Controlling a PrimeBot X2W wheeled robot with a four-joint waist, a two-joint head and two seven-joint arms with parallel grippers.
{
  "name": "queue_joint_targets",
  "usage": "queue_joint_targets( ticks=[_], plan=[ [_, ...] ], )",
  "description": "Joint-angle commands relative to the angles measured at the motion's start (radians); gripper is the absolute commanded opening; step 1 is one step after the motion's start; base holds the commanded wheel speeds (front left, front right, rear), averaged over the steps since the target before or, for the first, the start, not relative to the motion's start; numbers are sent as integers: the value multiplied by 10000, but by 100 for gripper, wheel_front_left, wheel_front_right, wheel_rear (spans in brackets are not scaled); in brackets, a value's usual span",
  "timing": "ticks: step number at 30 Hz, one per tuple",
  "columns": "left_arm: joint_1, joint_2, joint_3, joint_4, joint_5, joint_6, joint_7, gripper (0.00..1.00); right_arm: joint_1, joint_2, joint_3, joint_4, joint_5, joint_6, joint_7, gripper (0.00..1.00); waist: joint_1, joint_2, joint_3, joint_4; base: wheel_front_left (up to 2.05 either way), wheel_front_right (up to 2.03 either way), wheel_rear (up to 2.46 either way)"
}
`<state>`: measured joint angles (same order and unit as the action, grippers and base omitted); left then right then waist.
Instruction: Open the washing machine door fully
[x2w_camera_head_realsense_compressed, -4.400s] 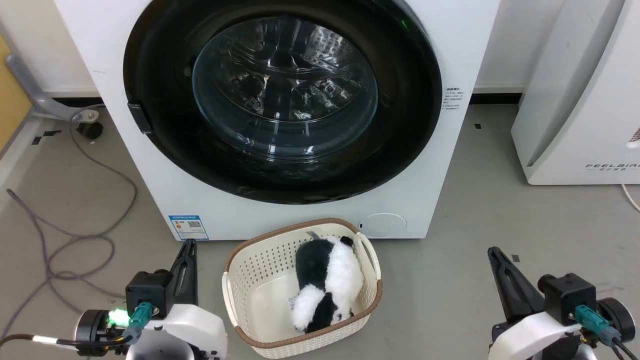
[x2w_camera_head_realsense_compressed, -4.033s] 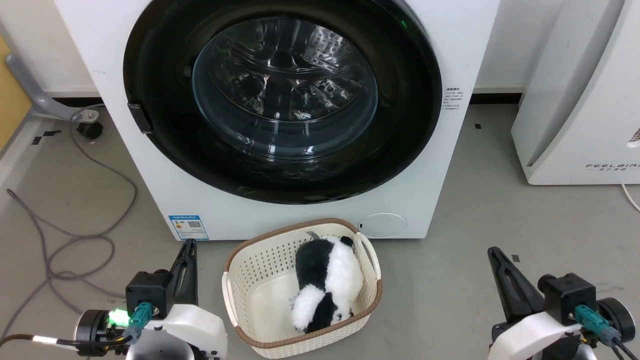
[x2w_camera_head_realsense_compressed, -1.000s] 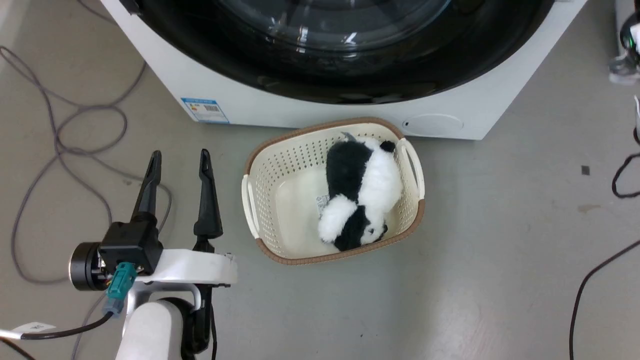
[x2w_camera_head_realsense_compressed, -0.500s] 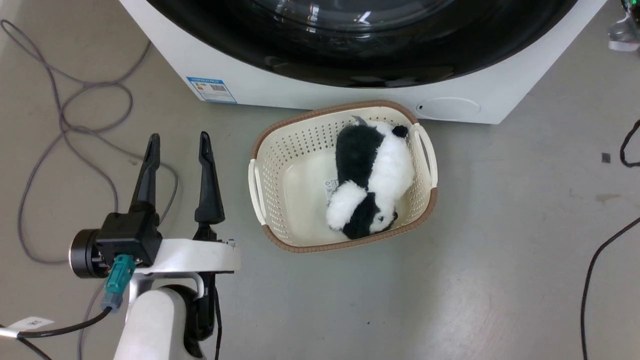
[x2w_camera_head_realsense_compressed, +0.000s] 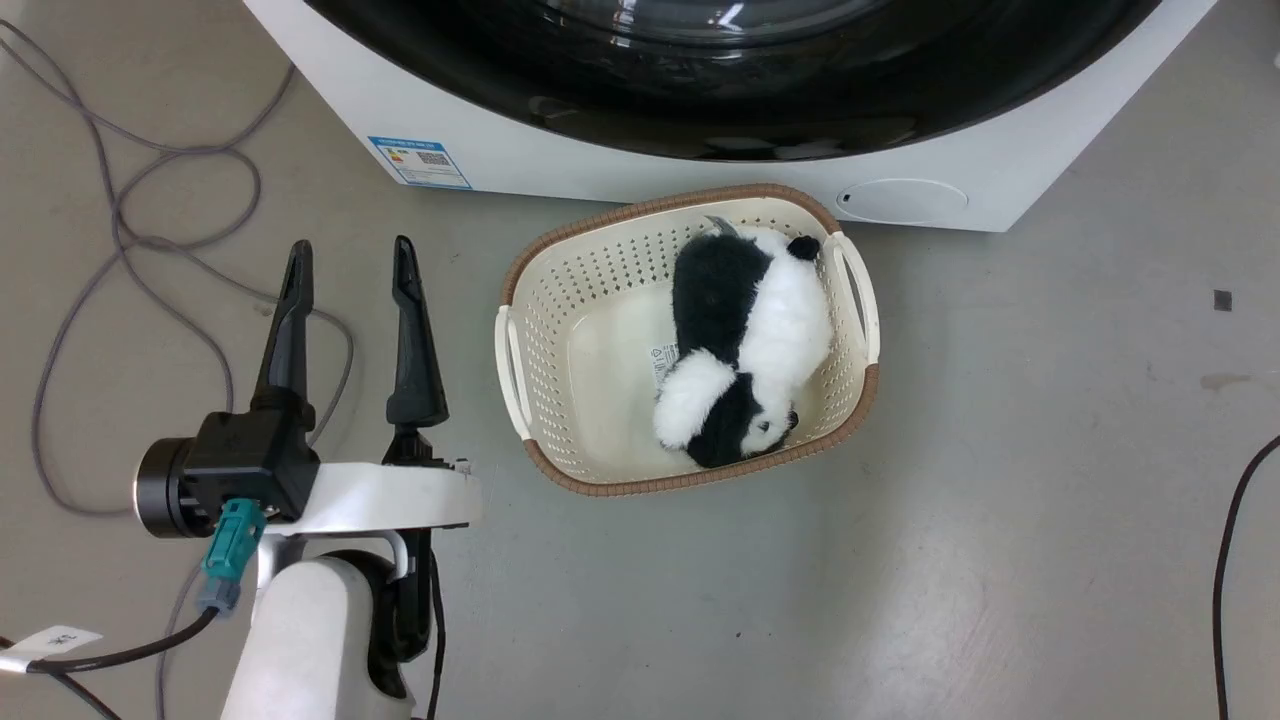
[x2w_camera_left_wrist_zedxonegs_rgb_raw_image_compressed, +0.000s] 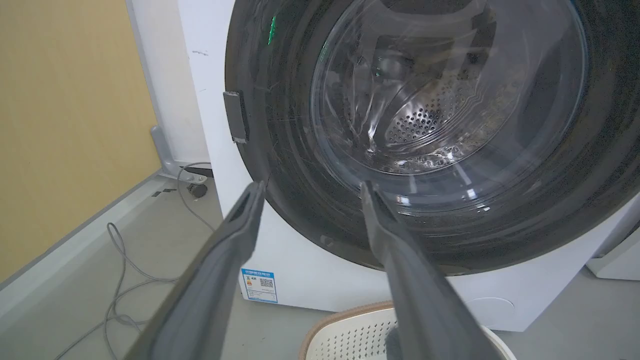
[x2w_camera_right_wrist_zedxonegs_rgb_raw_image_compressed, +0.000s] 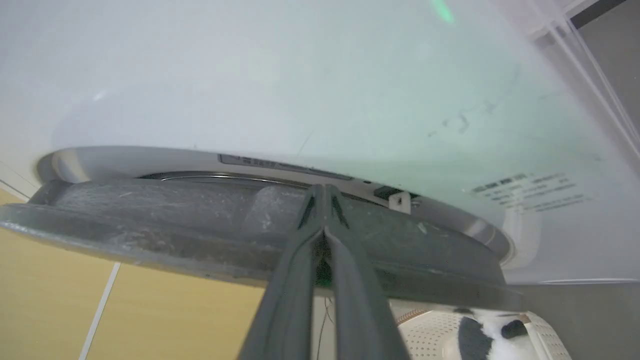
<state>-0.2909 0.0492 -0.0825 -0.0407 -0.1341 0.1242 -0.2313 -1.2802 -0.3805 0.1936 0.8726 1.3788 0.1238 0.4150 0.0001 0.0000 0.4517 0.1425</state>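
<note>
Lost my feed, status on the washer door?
Left hand open, off the door. Right hand shut, tips at door edge. Basket with plush toy on floor before machine.

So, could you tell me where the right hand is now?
In the right wrist view, the right hand, shut, has its tips at the rim of the washing machine door, close to the white washing machine.
</note>
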Motion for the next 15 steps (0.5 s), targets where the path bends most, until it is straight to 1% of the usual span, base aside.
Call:
queue_joint_targets(
  ticks=[1,5,10,15],
  plan=[
    [-171,10,-13,11,-69,67,-106,100,-347,313,233,77,365,69,344,0,-1,0,-11,6,0,0,0],
    [-159,10,-3,43,-94,95,-190,100,-414,199,372,93,979,69,977,0,-1,0,-81,-6,0,0,0],
    [-111,10,4,107,-126,108,-294,100,-451,97,448,252,1684,69,1262,0,-1,0,-215,-16,0,0,0],
    [34,10,51,168,-91,89,-304,100,146,120,596,34,1676,69,1347,0,-1,0,-544,-66,0,0,0]
  ],
)
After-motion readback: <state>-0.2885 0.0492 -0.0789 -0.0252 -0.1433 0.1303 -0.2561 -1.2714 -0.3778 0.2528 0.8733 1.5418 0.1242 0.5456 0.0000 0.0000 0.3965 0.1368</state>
